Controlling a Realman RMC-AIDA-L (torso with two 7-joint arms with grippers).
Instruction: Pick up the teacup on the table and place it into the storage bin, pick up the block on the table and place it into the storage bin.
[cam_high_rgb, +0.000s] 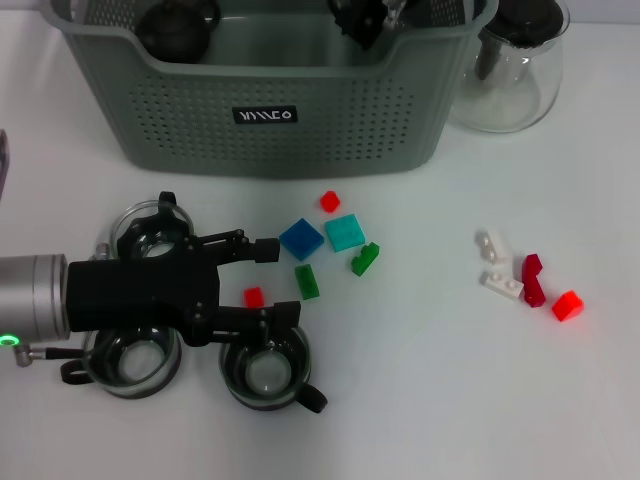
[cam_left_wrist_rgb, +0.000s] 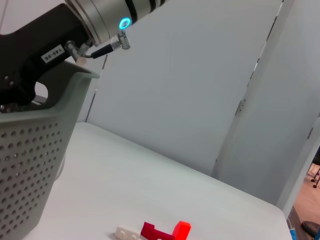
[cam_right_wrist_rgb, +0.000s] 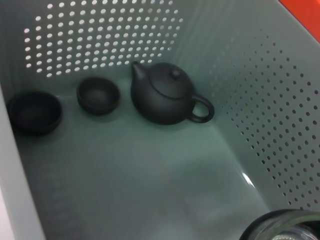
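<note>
The grey-green storage bin (cam_high_rgb: 270, 110) stands at the back of the table. My left gripper (cam_high_rgb: 272, 282) lies low in front of it, open, with a small red block (cam_high_rgb: 253, 296) on the table below its fingers and a green block (cam_high_rgb: 306, 281) just past the tips. Three glass teacups (cam_high_rgb: 265, 372) stand around this arm. My right gripper (cam_high_rgb: 360, 18) is inside the bin. In the right wrist view a glass teacup rim (cam_right_wrist_rgb: 280, 227) hangs close to the camera, above the bin floor (cam_right_wrist_rgb: 150, 190).
In the bin lie a dark teapot (cam_right_wrist_rgb: 167, 97) and two dark cups (cam_right_wrist_rgb: 97, 95). Blue (cam_high_rgb: 301, 238), teal (cam_high_rgb: 345, 232), green (cam_high_rgb: 365, 258) and red (cam_high_rgb: 330, 200) blocks lie mid-table. White and red blocks (cam_high_rgb: 525, 280) lie right. A glass pitcher (cam_high_rgb: 510, 70) stands beside the bin.
</note>
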